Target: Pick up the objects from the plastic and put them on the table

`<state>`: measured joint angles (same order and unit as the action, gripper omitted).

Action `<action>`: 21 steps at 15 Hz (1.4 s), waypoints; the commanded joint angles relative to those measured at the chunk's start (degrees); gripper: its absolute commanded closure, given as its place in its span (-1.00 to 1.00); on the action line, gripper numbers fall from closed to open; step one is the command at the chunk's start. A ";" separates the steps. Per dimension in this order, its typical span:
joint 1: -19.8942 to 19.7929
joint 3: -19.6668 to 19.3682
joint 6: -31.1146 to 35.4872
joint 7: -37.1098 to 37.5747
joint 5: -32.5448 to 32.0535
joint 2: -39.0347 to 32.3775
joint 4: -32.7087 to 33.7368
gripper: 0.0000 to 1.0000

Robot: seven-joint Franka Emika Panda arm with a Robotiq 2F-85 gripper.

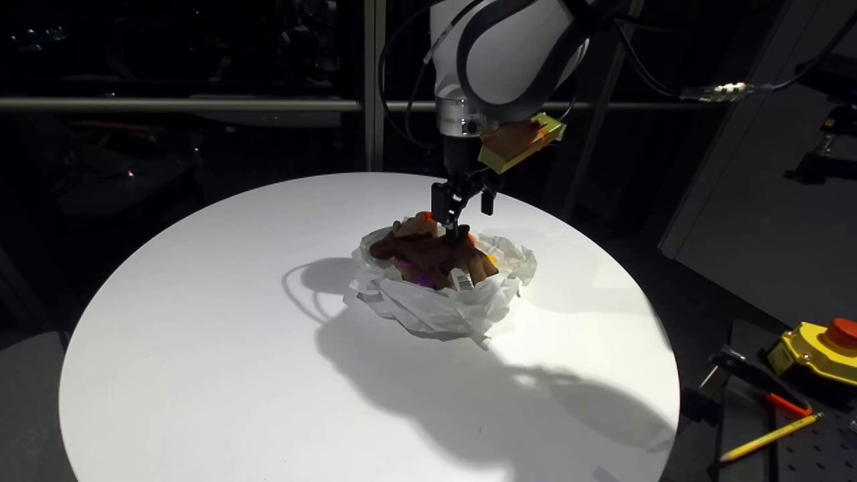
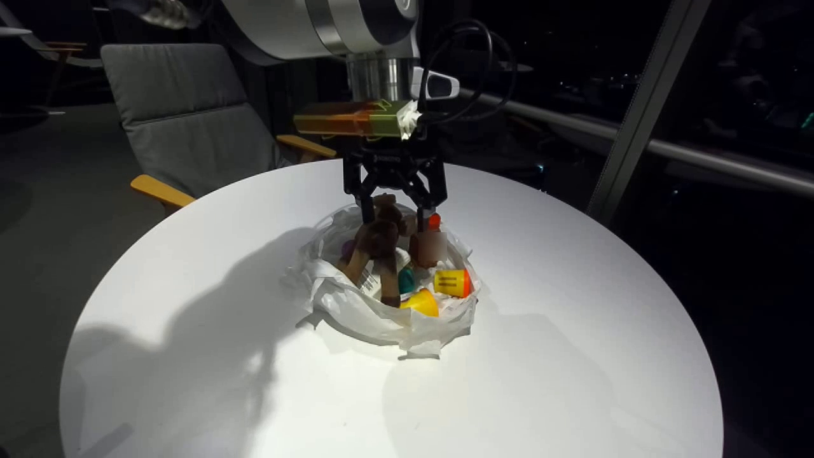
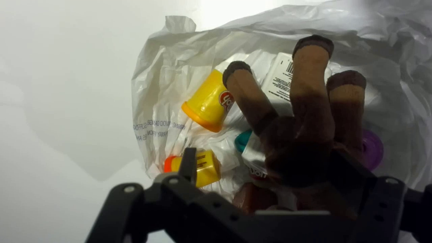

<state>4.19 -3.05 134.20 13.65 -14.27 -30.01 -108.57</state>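
Note:
A crumpled white plastic bag lies open on the round white table; it also shows in the wrist view. In it lies a brown plush toy with several dark-tipped limbs, on top of the other things. Beside it are a yellow can with an orange lid and a yellow can with a red lid. A teal lid and a purple lid are partly hidden by the toy. My gripper is open, pointing down over the toy, its fingers wide apart. Contact is too dark to tell.
A reddish-brown object lies low in the bag. A grey chair stands behind the table. A yellow emergency-stop box and a pencil are on a side surface beyond the table edge.

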 commanded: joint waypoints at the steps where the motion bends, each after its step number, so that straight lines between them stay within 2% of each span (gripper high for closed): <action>1: -0.42 0.95 -2.25 -3.95 2.51 -2.93 4.37 -1.00; 6: -0.24 1.58 -6.87 -6.75 4.43 -6.43 7.75 -1.00; 7: -0.13 1.44 -7.70 -6.73 4.45 -7.11 8.51 -0.50; 8: -0.05 1.34 -7.97 -6.70 4.31 -7.55 8.91 -0.46; 9: -0.02 1.30 -8.05 -6.66 4.25 -7.94 9.38 -0.32; 12: 0.31 0.94 -5.99 -5.50 3.91 -7.64 9.26 0.16; 16: -0.18 1.35 -7.61 -5.31 5.56 -5.62 7.82 0.75; 18: -1.06 1.83 -7.24 -5.63 7.67 -2.88 5.22 0.99; 20: -2.63 2.38 -5.84 -6.00 11.30 1.82 1.07 0.90; 21: -3.38 2.48 -5.28 -6.23 13.19 4.13 -0.95 0.97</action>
<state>3.39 -1.72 128.05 8.39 -5.66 -34.57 -102.31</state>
